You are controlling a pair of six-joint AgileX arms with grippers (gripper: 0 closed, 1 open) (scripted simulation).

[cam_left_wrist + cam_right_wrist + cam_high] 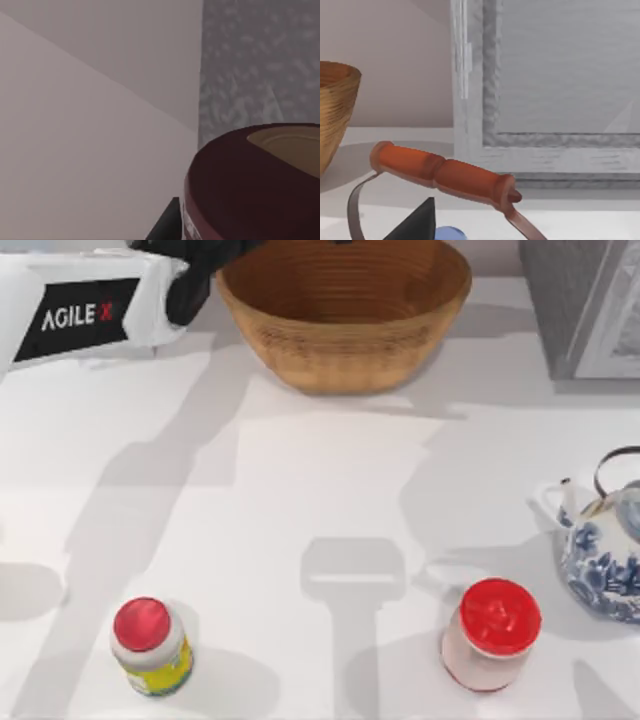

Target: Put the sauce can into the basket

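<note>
The sauce can (250, 185), with a dark brown top and a tan inset, sits close up in the left wrist view against the wall and a grey cabinet. One dark finger (165, 225) of my left gripper shows right beside it, and the gripper holds the can. From above, my left arm (90, 310) reaches in from the far left, and its dark gripper body (200, 260) is at the far-left rim of the tan woven basket (345, 350). The basket's side (332, 105) also appears in the right wrist view.
A red-lidded jar with a yellow-green label (150, 645) stands front left, and a larger pinkish red-lidded jar (490, 635) front right. A blue-and-white teapot (605, 560) is at the right edge, its orange handle (445, 175) under my right wrist. A grey cabinet (580, 300) fills the back right.
</note>
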